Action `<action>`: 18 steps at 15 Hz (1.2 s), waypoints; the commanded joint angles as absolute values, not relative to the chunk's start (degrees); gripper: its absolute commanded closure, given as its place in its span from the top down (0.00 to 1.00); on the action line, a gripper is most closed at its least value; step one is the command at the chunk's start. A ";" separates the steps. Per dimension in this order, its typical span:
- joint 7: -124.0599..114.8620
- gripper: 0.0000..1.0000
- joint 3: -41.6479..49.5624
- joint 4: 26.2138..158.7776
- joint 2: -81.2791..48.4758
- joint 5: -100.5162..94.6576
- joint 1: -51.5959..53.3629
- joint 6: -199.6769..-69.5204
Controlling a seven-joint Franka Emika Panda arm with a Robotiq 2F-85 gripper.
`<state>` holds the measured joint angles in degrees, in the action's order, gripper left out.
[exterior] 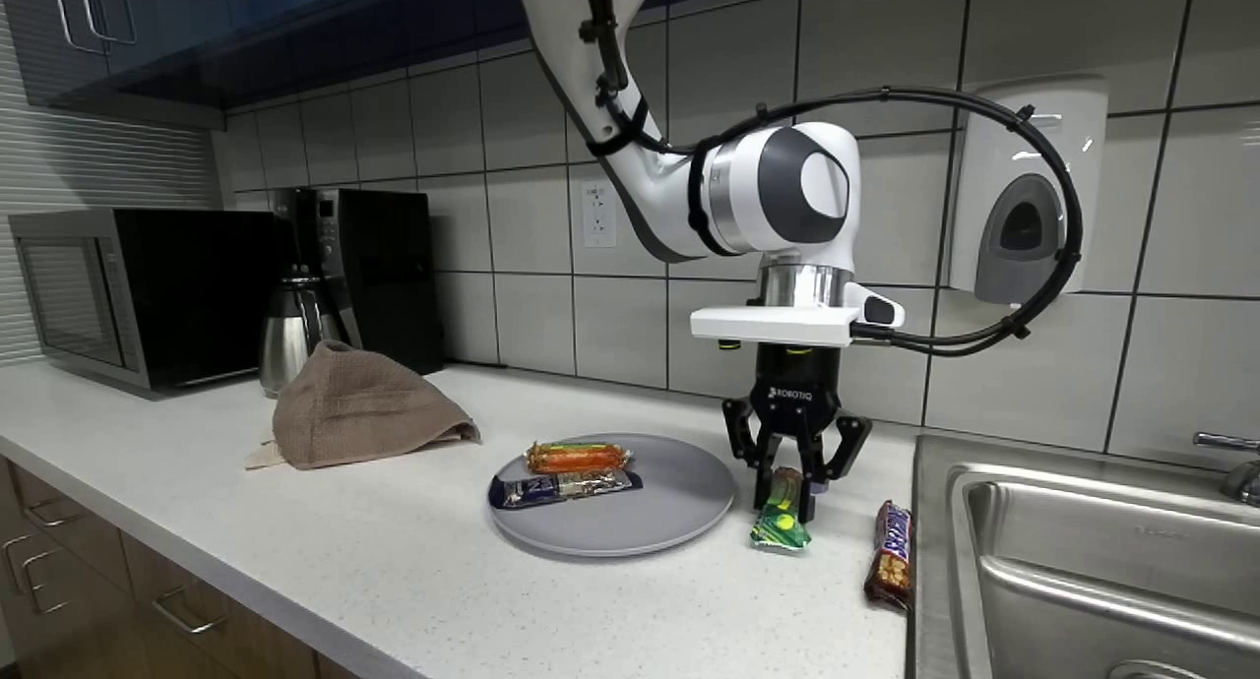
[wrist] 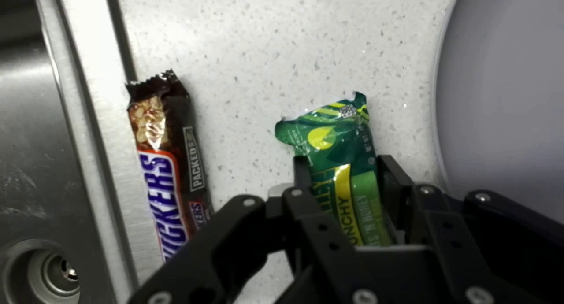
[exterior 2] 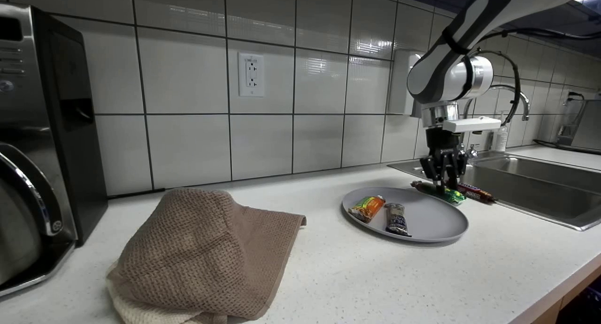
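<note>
Presumably light, slick-wrapped and brittle inside, the green snack bar [wrist: 341, 158] lies just beside the plate [exterior: 660, 512], not touching it, and is best held squarely across its middle; the gripper [exterior: 786, 507], jaws parted to the bar's width, grasps it by both long sides.

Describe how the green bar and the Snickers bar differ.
The green bar is wrapped in green and yellow; the Snickers bar in mostly dark brown. The gripper is closed on the green bar but apart from the Snickers bar. The Snickers bar lies beside the sink, while the green bar is nearer the plate. Both are packaged snack bars.
</note>
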<state>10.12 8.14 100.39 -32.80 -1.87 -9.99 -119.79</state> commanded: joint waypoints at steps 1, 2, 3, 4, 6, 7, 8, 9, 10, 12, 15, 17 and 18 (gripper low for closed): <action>11.55 0.17 7.04 101.85 -30.05 -1.87 -11.20 -119.41; 11.54 0.17 7.06 102.26 -29.51 -1.91 -11.15 -119.72; 11.58 0.17 7.04 102.48 -29.13 -1.92 -11.12 -119.83; 11.54 0.17 7.04 102.75 -28.72 -1.97 -11.03 -119.94; 11.57 0.17 6.96 103.31 -27.96 -2.02 -10.88 -120.05; 11.56 0.17 6.85 103.60 -27.59 -2.01 -10.76 -120.01; 11.43 0.17 6.76 104.05 -27.20 -2.08 -10.57 -120.15; 11.38 0.17 6.61 104.45 -26.82 -2.09 -10.41 -120.08; 11.27 0.17 6.45 104.86 -26.50 -2.12 -10.25 -120.15; 10.87 0.17 6.13 105.93 -25.69 -2.28 -9.76 -120.30; 10.29 0.17 5.62 107.49 -24.55 -2.19 -9.09 -120.57; 9.75 0.17 5.28 108.67 -23.78 -2.04 -8.35 -120.63; 9.22 0.17 4.98 109.28 -23.40 -1.91 -7.89 -120.66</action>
<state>10.28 5.92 105.60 -26.79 -1.88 -8.54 -119.96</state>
